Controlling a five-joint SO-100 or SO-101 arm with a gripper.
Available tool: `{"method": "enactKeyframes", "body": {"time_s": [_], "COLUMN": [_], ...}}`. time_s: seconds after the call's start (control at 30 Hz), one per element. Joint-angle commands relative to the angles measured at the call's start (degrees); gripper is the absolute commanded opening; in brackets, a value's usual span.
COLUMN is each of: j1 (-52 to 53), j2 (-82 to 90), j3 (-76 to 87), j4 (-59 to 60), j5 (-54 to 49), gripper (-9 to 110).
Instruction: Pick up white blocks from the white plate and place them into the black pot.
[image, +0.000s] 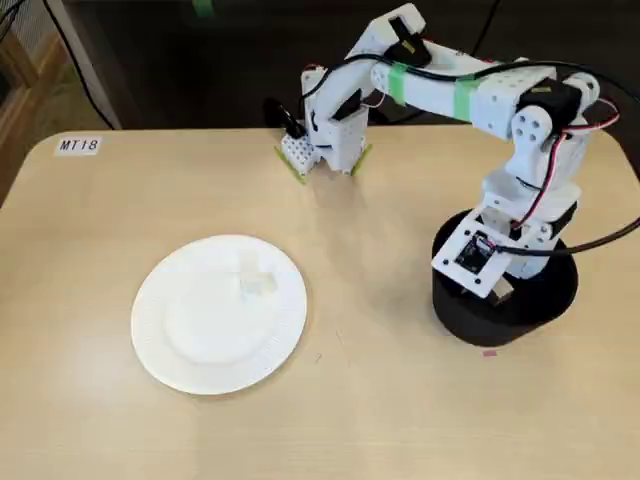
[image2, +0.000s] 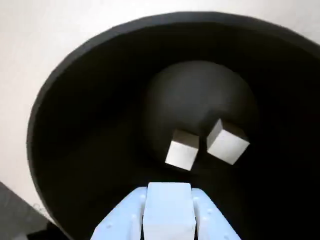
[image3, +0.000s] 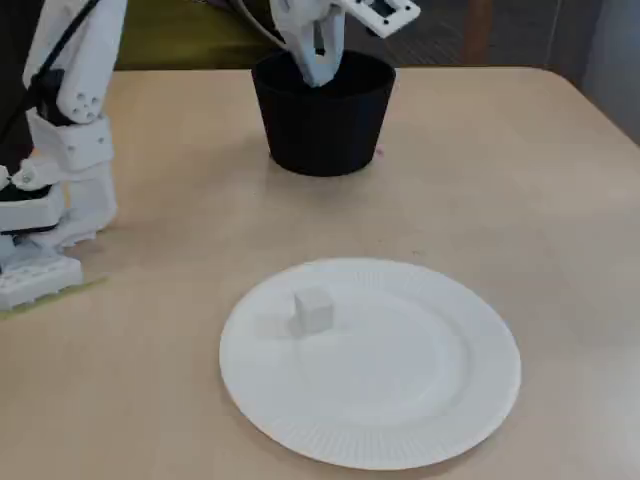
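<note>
The black pot (image3: 322, 120) stands at the far side of the table; in a fixed view (image: 545, 300) it is at the right under the arm. My gripper (image2: 168, 192) hangs over the pot's mouth and is shut on a white block (image2: 168, 215). It dips into the pot's rim in a fixed view (image3: 316, 62). Two white blocks (image2: 182, 149) (image2: 227, 141) lie on the pot's floor. The white plate (image3: 420, 400) (image: 190, 350) lies apart from the pot. It bears one white block (image3: 312, 310) (image3: 270, 325), also seen in a fixed view (image: 258, 282).
The arm's white base (image: 325, 140) (image3: 45, 200) stands at the table's edge, away from the plate. A label reading MT18 (image: 78, 145) is stuck on a table corner. A small pink mark (image: 489, 352) lies by the pot's foot.
</note>
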Motion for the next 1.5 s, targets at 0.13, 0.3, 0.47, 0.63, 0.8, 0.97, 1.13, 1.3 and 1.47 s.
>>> {"method": "enactKeyframes", "body": {"time_s": [0.13, 0.3, 0.47, 0.63, 0.8, 0.97, 1.13, 1.3, 1.47], "j1": [-1.1, -1.3, -0.9, 0.7, 5.6, 16.4, 30.3, 42.4, 49.0], "j2": [-0.1, 1.1, 2.8, 3.8, 12.2, 22.9, 29.3, 31.5, 33.4], "j3": [-0.3, -0.4, -0.3, -0.1, 2.4, 2.0, 6.6, 22.1, 35.2], "j4": [0.5, 0.5, 0.5, 0.5, 0.6, -0.6, 0.0, -0.4, 0.4], "j5": [0.5, -0.4, -0.8, 0.4, -1.1, -1.3, 1.4, 11.3, 27.5], "gripper": [-2, 11, 15, -2, -2, -2, -2, -2, -2]}}
